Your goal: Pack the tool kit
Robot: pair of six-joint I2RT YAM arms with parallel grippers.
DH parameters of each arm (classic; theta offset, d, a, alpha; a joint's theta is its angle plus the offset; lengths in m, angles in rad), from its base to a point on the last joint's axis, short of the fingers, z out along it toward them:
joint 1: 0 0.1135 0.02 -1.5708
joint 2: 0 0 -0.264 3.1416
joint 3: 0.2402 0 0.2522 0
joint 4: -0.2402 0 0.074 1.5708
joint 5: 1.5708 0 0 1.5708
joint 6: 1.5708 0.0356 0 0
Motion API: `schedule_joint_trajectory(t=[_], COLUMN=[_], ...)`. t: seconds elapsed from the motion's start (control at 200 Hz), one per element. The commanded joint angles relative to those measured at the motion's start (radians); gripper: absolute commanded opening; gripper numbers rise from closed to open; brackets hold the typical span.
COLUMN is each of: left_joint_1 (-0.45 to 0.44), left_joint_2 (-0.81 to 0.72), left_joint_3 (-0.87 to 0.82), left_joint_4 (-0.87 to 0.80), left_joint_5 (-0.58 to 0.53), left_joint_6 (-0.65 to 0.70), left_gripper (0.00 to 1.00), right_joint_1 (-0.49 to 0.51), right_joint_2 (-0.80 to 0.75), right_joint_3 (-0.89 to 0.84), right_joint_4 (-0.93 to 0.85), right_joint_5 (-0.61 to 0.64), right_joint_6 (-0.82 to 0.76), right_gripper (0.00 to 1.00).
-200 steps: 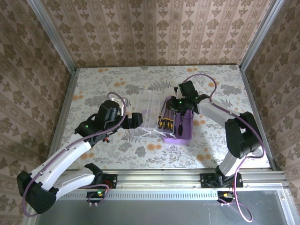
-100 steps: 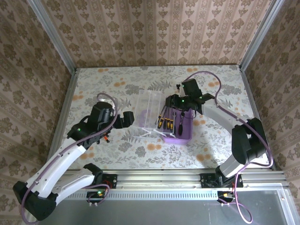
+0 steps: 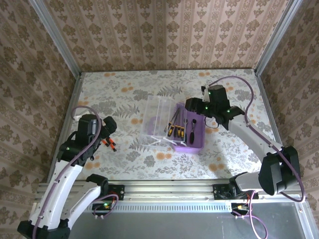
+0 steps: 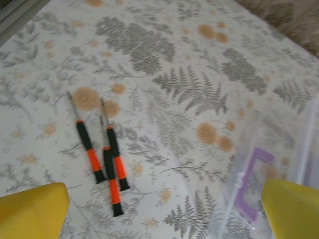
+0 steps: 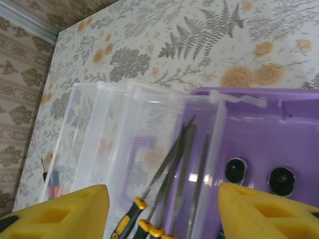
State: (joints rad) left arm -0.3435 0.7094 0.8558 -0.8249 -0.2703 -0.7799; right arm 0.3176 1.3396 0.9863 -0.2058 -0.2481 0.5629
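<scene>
Over the table, left gripper (image 4: pixel 162 211) gapes wide and empty above three loose screwdrivers (image 4: pixel 107 159). Right gripper (image 5: pixel 162 211) spread, holding nothing, over the purple box (image 5: pixel 259 124); packed tools (image 5: pixel 172 162) cut off at the handles.

The left gripper (image 4: pixel 160 213) has its yellow fingers cut off at the bottom corners, and the clear lid (image 4: pixel 279 159) beyond its right finger is blurred and runs off the right edge. Between the fingers of the right gripper (image 5: pixel 162 211), the lower edge cuts the handles of the tools (image 5: pixel 172 164) beside the purple box (image 5: pixel 279 129), which runs off to the right. Beside its left finger, the screwdrivers (image 5: pixel 50 180) seen through the lid are partly hidden and too small to count.
</scene>
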Motion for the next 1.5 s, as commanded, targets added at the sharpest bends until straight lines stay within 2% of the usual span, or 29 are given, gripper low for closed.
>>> schedule_joint_trajectory(t=[0.0, 0.13, 0.27, 0.45, 0.585, 0.665, 0.915, 1.495], left_joint_1=[0.043, 0.098, 0.138, 0.235, 0.363, 0.397, 0.443, 0.491], left_joint_2=[-0.006, 0.044, 0.143, 0.231, 0.297, 0.371, 0.614, 0.818], left_joint_3=[-0.041, -0.071, -0.082, -0.146, -0.202, -0.195, -0.090, -0.056], left_joint_4=[-0.056, -0.062, -0.074, 0.034, 0.196, 0.254, 0.279, 0.310], left_joint_5=[0.011, 0.046, 0.061, 0.095, 0.211, 0.237, 0.258, 0.240], left_joint_6=[-0.057, -0.075, -0.087, -0.090, -0.058, -0.037, 0.020, 0.070], left_gripper=[1.00, 0.95, 0.86, 0.48, 0.35, 0.34, 0.33, 0.33], right_joint_1=[-0.003, -0.003, -0.003, -0.003, -0.002, -0.003, -0.003, -0.002], right_joint_2=[-0.039, -0.056, -0.073, -0.078, -0.073, -0.074, -0.075, -0.074], right_joint_3=[-0.054, -0.068, -0.065, -0.070, -0.071, -0.071, -0.074, -0.072], right_joint_4=[0.079, 0.086, 0.083, 0.085, 0.089, 0.089, 0.087, 0.080], right_joint_5=[0.042, 0.047, 0.034, 0.009, -0.003, -0.008, -0.019, -0.013], right_joint_6=[0.027, 0.029, 0.031, 0.035, 0.037, 0.038, 0.034, 0.026], right_gripper=[0.62, 0.62, 0.62, 0.61, 0.60, 0.60, 0.60, 0.60])
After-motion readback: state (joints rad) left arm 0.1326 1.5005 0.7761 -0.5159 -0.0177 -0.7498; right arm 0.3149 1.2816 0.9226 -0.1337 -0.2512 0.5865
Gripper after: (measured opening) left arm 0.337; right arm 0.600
